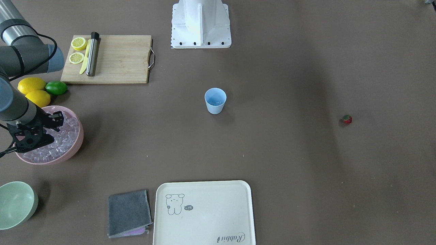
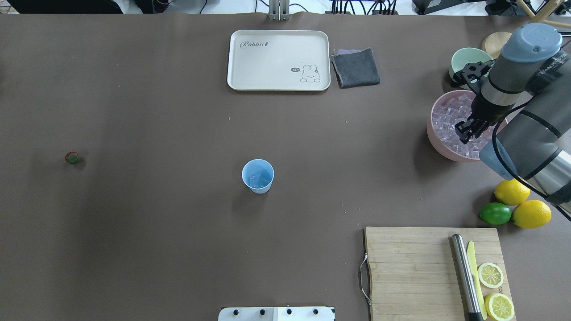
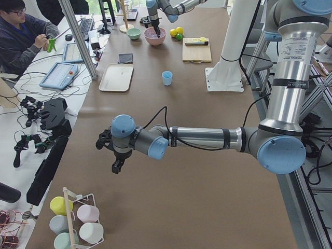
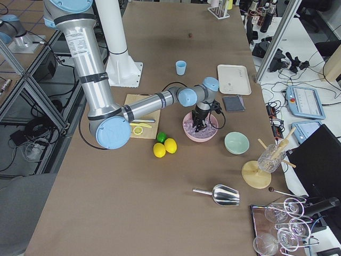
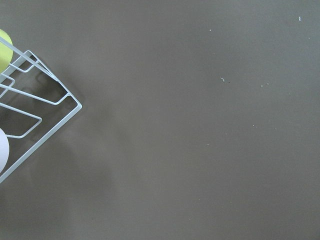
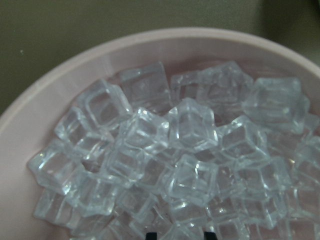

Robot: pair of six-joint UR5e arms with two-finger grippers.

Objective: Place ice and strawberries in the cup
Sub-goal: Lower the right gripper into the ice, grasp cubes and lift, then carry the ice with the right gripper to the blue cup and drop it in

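Observation:
The light-blue cup [image 1: 215,100] stands upright mid-table, also in the overhead view [image 2: 258,175], with something glassy at its bottom. The strawberry [image 1: 347,119] lies alone far off on the robot's left side [image 2: 72,157]. The ice [image 6: 190,125] fills a pink bowl [image 2: 435,138] on the robot's right. My right gripper [image 2: 465,133] points down into that bowl, its tips closed, most likely holding an ice cube. My left gripper [image 3: 117,165] shows only in the exterior left view, well above bare table; I cannot tell whether it is open or shut.
Near the pink bowl are two lemons [image 2: 522,203], a lime [image 2: 495,213], a pale green bowl [image 2: 464,58] and a cutting board [image 2: 415,272] with lemon slices, knife and metal rod. A cream tray [image 2: 279,60] and grey cloth [image 2: 356,67] lie opposite. A wire rack [image 5: 30,100] sits beside the left wrist.

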